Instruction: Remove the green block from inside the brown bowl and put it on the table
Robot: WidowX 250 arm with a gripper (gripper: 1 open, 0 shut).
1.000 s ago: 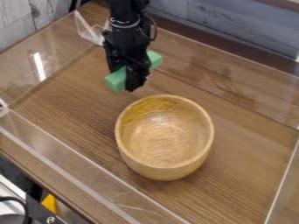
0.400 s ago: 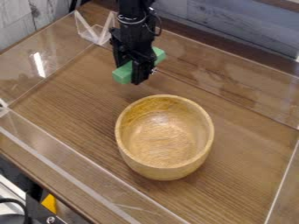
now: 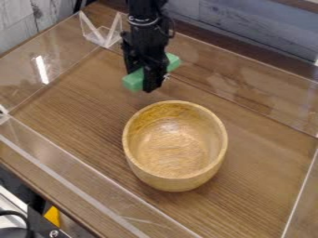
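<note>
The green block (image 3: 136, 81) is held crosswise in my gripper (image 3: 151, 83), its ends sticking out on both sides of the black fingers, low over the table (image 3: 74, 121). The gripper is shut on it and points straight down. I cannot tell whether the block touches the tabletop. The brown bowl (image 3: 176, 144) stands empty in front of the gripper, nearer the camera and apart from it.
Clear acrylic walls (image 3: 50, 65) border the table on the left, front and right. A clear bracket (image 3: 99, 31) stands at the back left behind the arm. A wood-plank wall runs along the back.
The gripper has carried the green block a little toward the back right of the table, away from the left wall. The bowl has not moved.
</note>
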